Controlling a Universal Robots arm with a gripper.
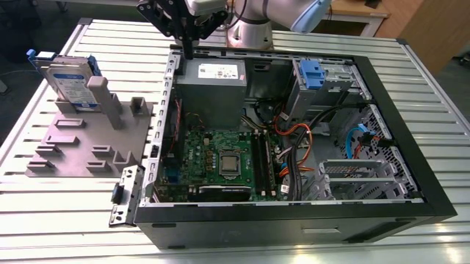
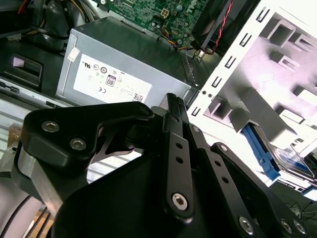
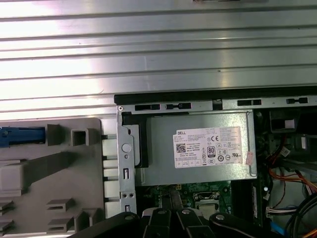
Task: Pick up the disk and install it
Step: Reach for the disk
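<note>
Disk (image 1: 70,82) is way over on the exterior view's left, standing on edge in a slot of the grey holder plate (image 1: 81,148) on the ribbed metal bench (image 1: 419,93) — blue carrier frame along its edges, nothing gripping it. Next along, the tool (image 1: 189,54) hangs over the far edge of the open PC case (image 1: 294,220), just above the grey power supply (image 1: 213,82) and well apart from the disk. Its fingers look pressed together with nothing between them. Nearer the camera lies the green motherboard (image 1: 220,159). Further right there's a tangle of orange and black cables (image 1: 294,137) — then a blue latch (image 1: 312,74) on the drive cage.
</note>
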